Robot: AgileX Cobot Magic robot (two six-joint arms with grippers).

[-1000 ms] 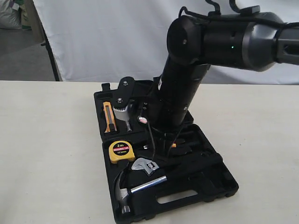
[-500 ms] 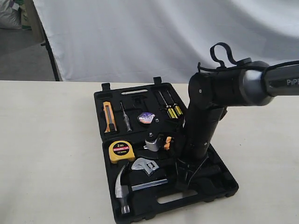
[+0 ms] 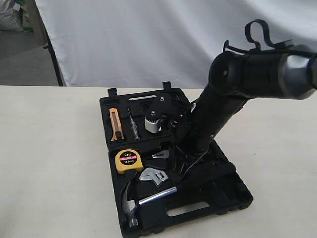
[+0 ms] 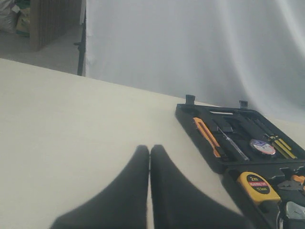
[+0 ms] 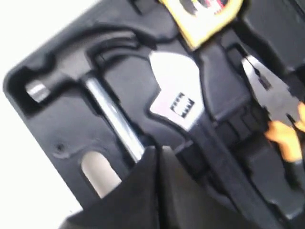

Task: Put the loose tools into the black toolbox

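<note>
Toolbox: the black toolbox (image 3: 225,203) lies open near the middle of the table (image 3: 49,163). Both halves are flat and the hinge runs roughly left to right. The latches are on the far edge and an oblong slot (image 3: 188,208) is on the near edge.
Hammer: the hammer (image 3: 153,197) lies in the near half, its long axis roughly left to right along the near edge. Its head sits in the near left corner, and the bright shaft points right and slightly away.
Wrench: the wrench (image 3: 153,175) lies just beyond the hammer shaft. Its silver head is to the left, close to the yellow tape measure (image 3: 129,159), and its black handle runs off to the right.
Tape roll: the tape roll (image 4: 262,147) lies flat in the far half, bluish label up. In the exterior view the arm (image 3: 213,114) covers it.
Other tools: pliers (image 5: 269,95) with orange sleeves sit beside the wrench. An orange knife (image 3: 115,124) and a thin screwdriver (image 3: 132,124) sit in the far half.
Right side: the right jaws are closed tight and hold nothing, fingers (image 5: 138,191) pressed together. They are over the hammer shaft and the wrench handle.
Left side: the left jaws are closed and empty, fingers (image 4: 128,191) meeting, over bare table clear of the toolbox.
Surface: pale cream, plain and matt.
Room: a white cloth (image 3: 124,39) hangs behind, with grey floor (image 3: 25,54) and a dark stand (image 3: 53,62) at the far left.
</note>
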